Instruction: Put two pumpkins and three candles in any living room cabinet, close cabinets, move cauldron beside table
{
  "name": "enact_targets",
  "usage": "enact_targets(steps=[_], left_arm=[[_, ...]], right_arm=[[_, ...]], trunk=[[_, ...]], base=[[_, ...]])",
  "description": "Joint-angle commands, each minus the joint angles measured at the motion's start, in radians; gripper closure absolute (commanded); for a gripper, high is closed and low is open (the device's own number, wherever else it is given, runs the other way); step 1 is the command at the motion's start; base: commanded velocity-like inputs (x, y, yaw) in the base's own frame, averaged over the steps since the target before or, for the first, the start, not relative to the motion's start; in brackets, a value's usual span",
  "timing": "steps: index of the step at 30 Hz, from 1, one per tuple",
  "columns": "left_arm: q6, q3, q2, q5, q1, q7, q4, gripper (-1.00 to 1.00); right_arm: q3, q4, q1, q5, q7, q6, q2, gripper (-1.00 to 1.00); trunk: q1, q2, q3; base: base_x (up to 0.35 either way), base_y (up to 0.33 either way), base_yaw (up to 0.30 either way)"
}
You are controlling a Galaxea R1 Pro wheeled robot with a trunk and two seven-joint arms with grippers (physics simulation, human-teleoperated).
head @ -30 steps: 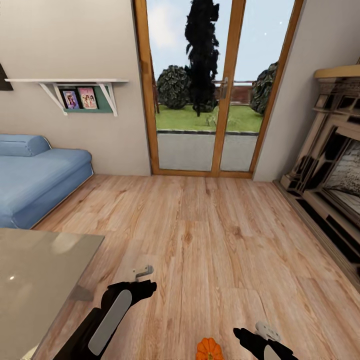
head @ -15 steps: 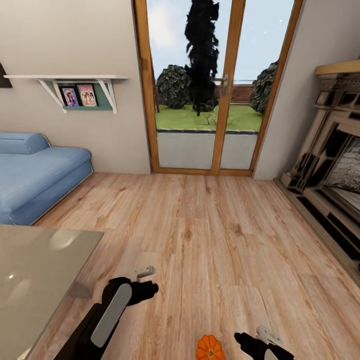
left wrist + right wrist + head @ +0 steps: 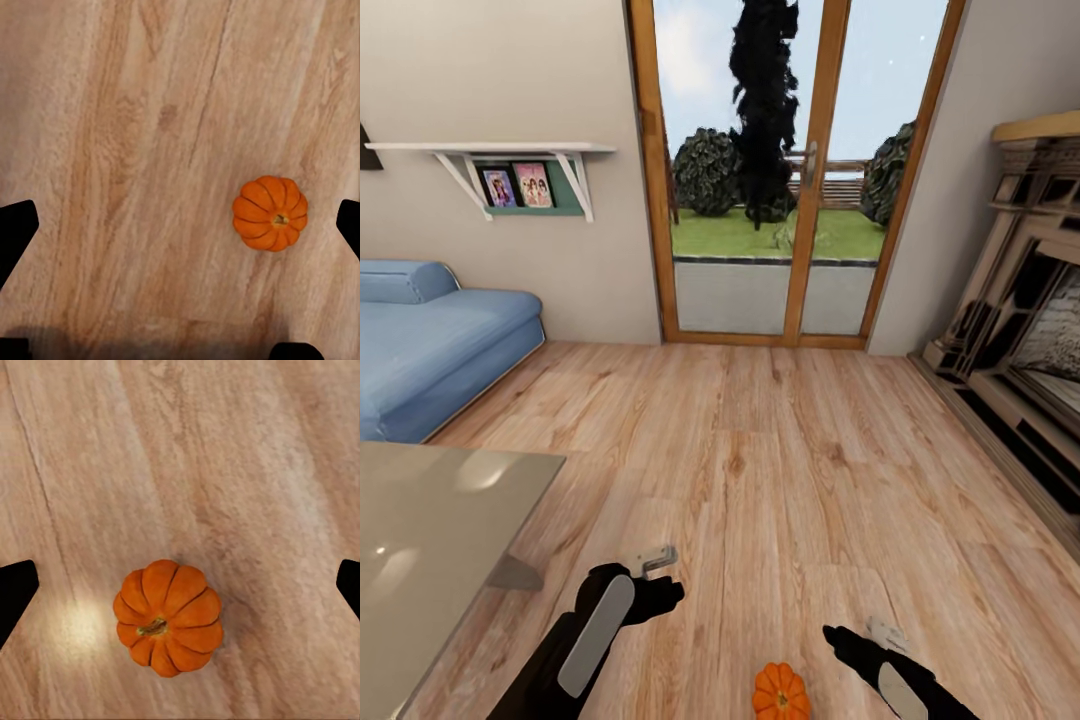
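Observation:
One small orange pumpkin (image 3: 781,692) sits on the wooden floor at the bottom of the head view, between my two arms. My left gripper (image 3: 180,229) hangs open above bare floor, with the pumpkin (image 3: 270,213) off towards one fingertip. My right gripper (image 3: 180,585) is open right above the pumpkin (image 3: 169,617), well clear of it, black fingertips (image 3: 15,592) wide apart. In the head view the left gripper (image 3: 652,597) and the right gripper (image 3: 847,640) flank the pumpkin. The glass-topped table (image 3: 430,540) is at the lower left. The candles, the cabinet and the cauldron are out of view.
A blue sofa (image 3: 430,350) stands against the left wall under a white shelf (image 3: 490,150). Wood-framed glass doors (image 3: 790,200) fill the far wall. A stone fireplace (image 3: 1030,330) lines the right side. Wooden floor (image 3: 780,450) stretches ahead.
The whole view has shifted slightly, so the camera moved. The left gripper has sunk a little lower in the picture. The right gripper has crept forward, beside the pumpkin.

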Motion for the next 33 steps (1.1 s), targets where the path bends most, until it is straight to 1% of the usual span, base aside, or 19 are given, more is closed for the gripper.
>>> enact_targets(steps=[1, 3, 5, 8, 10, 14, 17, 18, 22, 24, 28, 33], left_arm=[[0.001, 0.0, 0.001, 0.01, -0.001, 0.01, -0.002, -1.0], [0.001, 0.001, 0.003, 0.01, -0.001, 0.009, -0.005, -1.0], [0.001, 0.002, 0.003, 0.014, -0.001, 0.009, -0.006, -1.0], [0.003, 0.002, 0.004, 0.018, -0.002, 0.009, -0.02, -1.0], [0.007, 0.002, 0.005, 0.02, -0.002, 0.009, -0.044, -1.0], [0.014, 0.002, 0.005, 0.021, -0.002, 0.009, -0.07, -1.0], [0.021, 0.014, 0.005, 0.022, -0.002, 0.008, -0.091, -1.0], [0.022, 0.019, 0.005, 0.022, -0.002, 0.008, -0.097, -1.0], [0.037, 0.029, 0.005, 0.024, -0.002, 0.006, -0.15, -1.0], [0.049, 0.029, 0.005, 0.024, -0.002, 0.006, -0.173, -1.0], [0.061, 0.03, 0.005, 0.025, -0.002, 0.006, -0.188, -1.0], [0.063, 0.033, 0.005, 0.03, -0.002, 0.006, -0.191, -1.0]], right_arm=[[0.004, -0.001, -0.031, -0.005, -0.001, 0.048, -0.002, -1.0], [0.003, 0.0, -0.076, -0.005, -0.003, 0.122, -0.002, -1.0], [0.003, 0.002, -0.1, -0.005, -0.006, 0.162, -0.001, -1.0], [0.008, 0.007, -0.107, -0.005, -0.02, 0.177, 0.0, -1.0], [0.009, 0.029, -0.108, -0.004, -0.029, 0.18, 0.0, -1.0], [0.011, 0.048, -0.108, -0.002, -0.032, 0.18, 0.002, -1.0], [0.012, 0.052, -0.109, 0.004, -0.031, 0.18, 0.004, -1.0], [0.012, 0.052, -0.108, 0.013, -0.031, 0.18, 0.005, -1.0], [0.024, 0.063, -0.105, 0.116, -0.023, 0.178, 0.01, -1.0], [0.027, 0.073, -0.101, 0.141, -0.02, 0.167, 0.012, -1.0], [0.027, 0.081, -0.097, 0.15, -0.004, 0.136, 0.016, -1.0], [0.028, 0.083, -0.096, 0.154, 0.1, 0.129, 0.018, -1.0]], trunk=[[0.004, -0.008, -0.004], [0.011, -0.022, -0.011], [0.019, -0.036, -0.017], [0.031, -0.057, -0.026], [0.038, -0.071, -0.032], [0.054, -0.099, -0.045], [0.065, -0.12, -0.054], [0.069, -0.127, -0.058], [0.084, -0.155, -0.07], [0.092, -0.169, -0.076], [0.107, -0.197, -0.089], [0.126, -0.232, -0.105]], base=[[0.0, 0.0, 0.0], [0.0, 0.0, 0.0], [0.0, 0.0, 0.0], [0.0, 0.0, 0.0], [0.0, 0.0, 0.0], [0.0, 0.0, 0.0], [0.0, 0.0, 0.0], [0.0, 0.0, 0.0], [0.0, 0.0, 0.0], [0.0, 0.0, 0.0], [0.0, 0.0, 0.0], [0.0, 0.0, 0.0]])
